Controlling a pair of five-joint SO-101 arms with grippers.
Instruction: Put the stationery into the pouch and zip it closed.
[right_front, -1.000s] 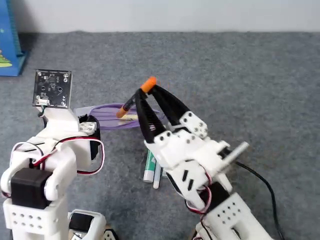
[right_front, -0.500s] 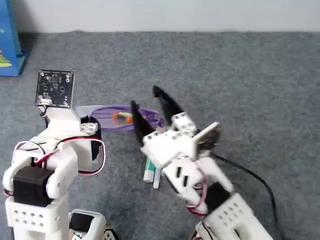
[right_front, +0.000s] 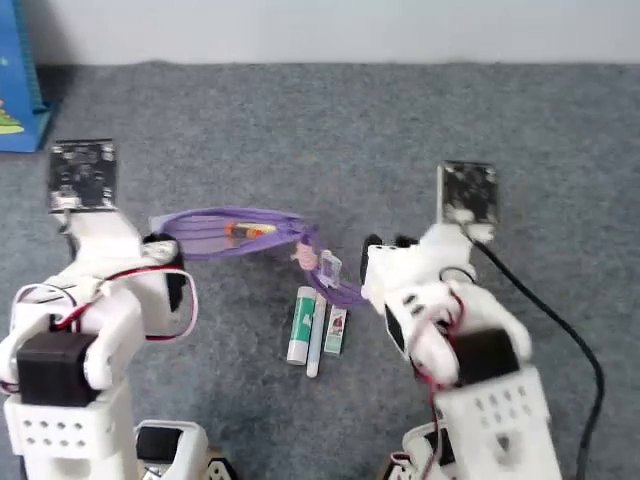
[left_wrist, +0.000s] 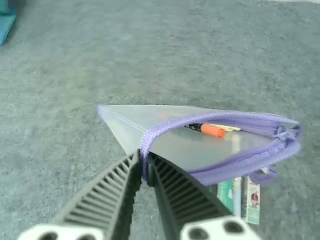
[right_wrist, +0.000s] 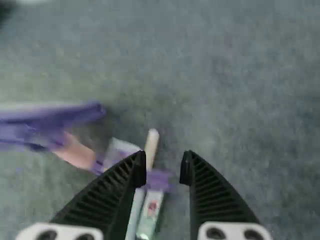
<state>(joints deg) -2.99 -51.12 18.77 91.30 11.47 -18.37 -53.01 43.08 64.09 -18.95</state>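
A clear pouch (right_front: 215, 235) with a purple zipper lies open on the grey carpet, an orange-capped marker (right_front: 245, 232) inside it. My left gripper (left_wrist: 142, 167) is shut on the zipper edge at the pouch's (left_wrist: 200, 147) corner, holding the mouth up; the marker (left_wrist: 206, 130) lies just inside. A green-and-white tube (right_front: 300, 325), a white pen (right_front: 316, 345) and a small flat piece (right_front: 337, 330) lie side by side in front of the pouch. My right gripper (right_wrist: 161, 167) is open and holds nothing, well above the carpet to the right of the white pen (right_wrist: 150, 142), near the pouch's pink zipper tag (right_wrist: 75, 152).
A blue box (right_front: 15, 95) stands at the far left edge by the wall. A black cable (right_front: 560, 330) trails from the right arm across the carpet. Bare carpet stretches behind and to the right of the pouch.
My right gripper held the orange marker over the pouch, let it go into the pouch, then drew back to the right and down. The pouch mouth is about as wide as before.
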